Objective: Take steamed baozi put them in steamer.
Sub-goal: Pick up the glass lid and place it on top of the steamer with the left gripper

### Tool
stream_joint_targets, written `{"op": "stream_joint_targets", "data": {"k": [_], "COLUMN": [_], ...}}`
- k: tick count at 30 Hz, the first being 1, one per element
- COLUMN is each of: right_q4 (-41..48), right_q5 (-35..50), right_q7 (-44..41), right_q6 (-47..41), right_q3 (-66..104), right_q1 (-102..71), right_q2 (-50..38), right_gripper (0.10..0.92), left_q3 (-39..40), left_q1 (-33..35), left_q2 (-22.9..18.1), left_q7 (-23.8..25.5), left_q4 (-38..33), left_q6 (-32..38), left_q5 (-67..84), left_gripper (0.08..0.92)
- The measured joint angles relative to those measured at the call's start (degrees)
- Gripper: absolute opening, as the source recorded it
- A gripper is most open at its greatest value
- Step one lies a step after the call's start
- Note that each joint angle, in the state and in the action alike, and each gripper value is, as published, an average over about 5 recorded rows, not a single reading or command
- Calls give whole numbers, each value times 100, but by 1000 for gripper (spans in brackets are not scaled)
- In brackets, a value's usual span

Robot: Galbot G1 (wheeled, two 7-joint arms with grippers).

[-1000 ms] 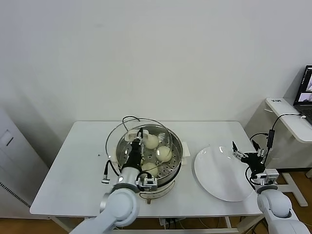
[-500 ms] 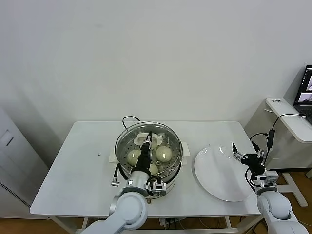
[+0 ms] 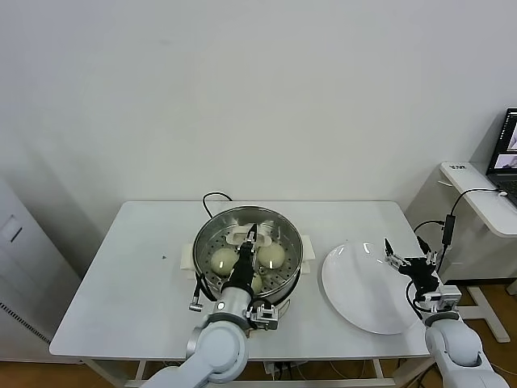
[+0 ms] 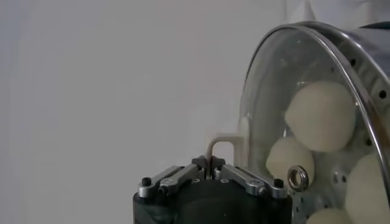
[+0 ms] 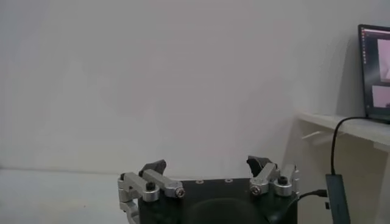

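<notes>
Grippers first: left gripper (image 3: 252,234) sits over the steamer (image 3: 247,252), jaws clenched on the white handle (image 4: 223,150) of the round glass lid (image 4: 292,103), which covers the pot. Right gripper (image 3: 410,260) hangs w/ jaws spread, holding nothing, past the right rim of the flat, glossy white plate (image 3: 363,287). Steamer is a big shiny steel pot w/ perforated tray, mid table (image 3: 129,275). Inside, under the glass, smooth, round, pale cream steamed baozi (image 3: 271,255).
</notes>
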State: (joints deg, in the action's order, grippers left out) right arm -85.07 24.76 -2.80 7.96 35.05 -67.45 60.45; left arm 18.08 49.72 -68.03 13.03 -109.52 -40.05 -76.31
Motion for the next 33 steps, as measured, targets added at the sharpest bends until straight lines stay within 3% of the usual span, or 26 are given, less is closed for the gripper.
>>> {"op": "stream_joint_targets", "data": {"k": [11, 24, 33], "right_q4": [-16, -10, -60], "right_q5": [-14, -25, 86], "right_q7": [-35, -73, -150], "right_q6": [30, 48, -21], "right_q3": [70, 66, 59], "right_q1": [-52, -24, -60], "right_q2": [21, 91, 85], "right_gripper": [823, 823, 823], "left_q3": [-31, -445, -1456], "left_q1": [39, 386, 634], "left_q2": [22, 463, 907], "left_q7": [-197, -191, -11], "left_q4": [47, -743, -1525], "left_q6": [-70, -213, 468], "left_q5": [268, 1438, 4085], "left_gripper": [140, 504, 760]}}
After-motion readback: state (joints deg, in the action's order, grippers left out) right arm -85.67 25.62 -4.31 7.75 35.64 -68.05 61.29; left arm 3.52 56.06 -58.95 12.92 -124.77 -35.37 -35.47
